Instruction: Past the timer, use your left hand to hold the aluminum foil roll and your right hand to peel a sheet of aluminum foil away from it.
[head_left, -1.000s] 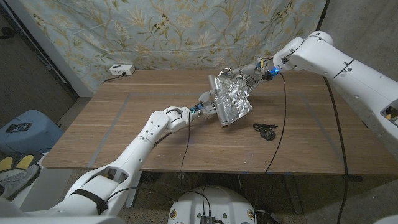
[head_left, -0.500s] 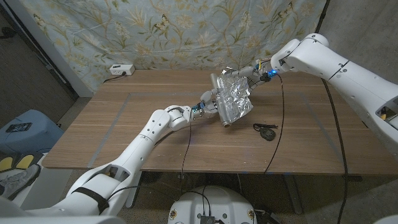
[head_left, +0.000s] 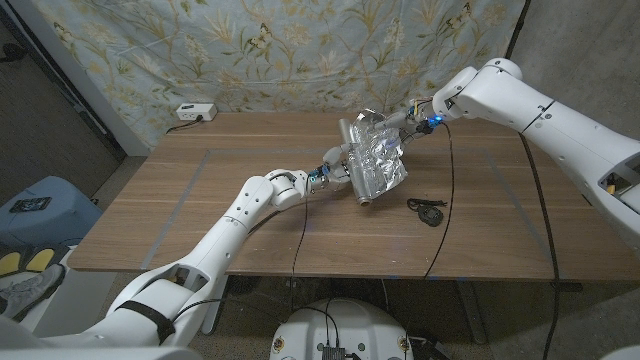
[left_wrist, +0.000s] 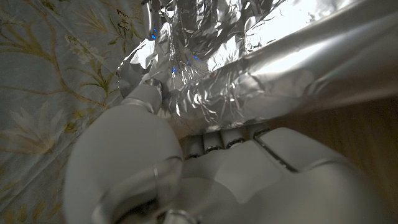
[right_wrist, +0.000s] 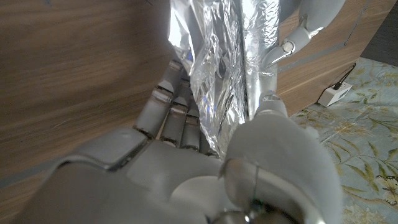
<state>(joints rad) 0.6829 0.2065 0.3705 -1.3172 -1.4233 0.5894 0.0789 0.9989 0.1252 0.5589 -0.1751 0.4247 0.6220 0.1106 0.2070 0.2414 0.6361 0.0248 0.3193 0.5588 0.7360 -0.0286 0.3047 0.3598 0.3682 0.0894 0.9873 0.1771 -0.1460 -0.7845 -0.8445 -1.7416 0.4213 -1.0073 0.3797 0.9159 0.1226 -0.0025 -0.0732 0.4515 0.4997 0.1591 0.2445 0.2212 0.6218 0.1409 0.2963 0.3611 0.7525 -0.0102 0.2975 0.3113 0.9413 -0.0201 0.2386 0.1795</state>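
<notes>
The aluminum foil roll (head_left: 356, 163) is held aslant above the middle of the table, and my left hand (head_left: 338, 160) grips it from the left side. A crinkled sheet of foil (head_left: 377, 157) stands up from the roll toward the back right. My right hand (head_left: 397, 124) pinches the sheet's far upper corner. In the left wrist view my left hand (left_wrist: 186, 168) wraps the foil roll (left_wrist: 292, 81), fingers under it. In the right wrist view my right hand (right_wrist: 205, 162) pinches the foil sheet (right_wrist: 217, 81) between thumb and fingers.
A small black timer (head_left: 430, 214) with a cord lies on the table right of the roll's near end. A white power strip (head_left: 195, 112) sits at the back left edge. A flowered cloth hangs behind the table (head_left: 200, 200).
My right hand has moved a little down, and the foil looks about the same. My left hand and the roll have stayed in place.
</notes>
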